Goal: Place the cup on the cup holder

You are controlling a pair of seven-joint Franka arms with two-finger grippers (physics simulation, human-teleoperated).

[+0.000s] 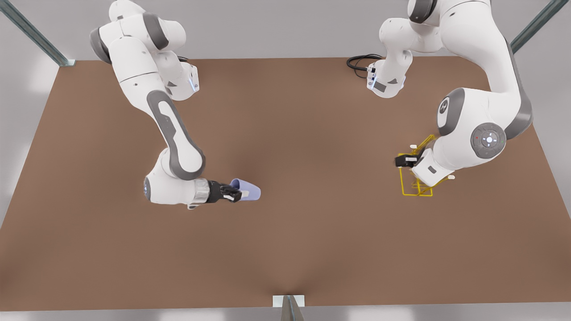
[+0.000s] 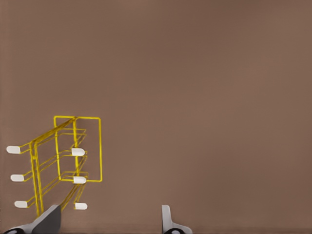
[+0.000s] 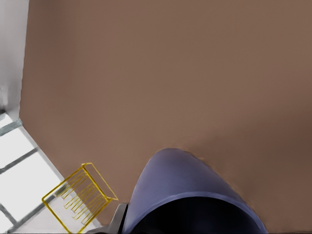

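Observation:
The lavender-blue cup lies on its side, base pointing toward the front view's right, with my right gripper shut on its rim end. In the right wrist view the cup sits close, its dark mouth facing the camera. The yellow wire cup holder stands at the front view's right, far from the cup. My left gripper hovers right beside it, open with nothing between its fingers. The left wrist view has the cup holder and its white-tipped prongs just off one finger. The cup holder also shows far off.
The brown table stretches wide between cup and holder. A black cable lies at the back edge near an arm's base. Metal frame posts rise at the back corners, and a white bracket sits at the front edge.

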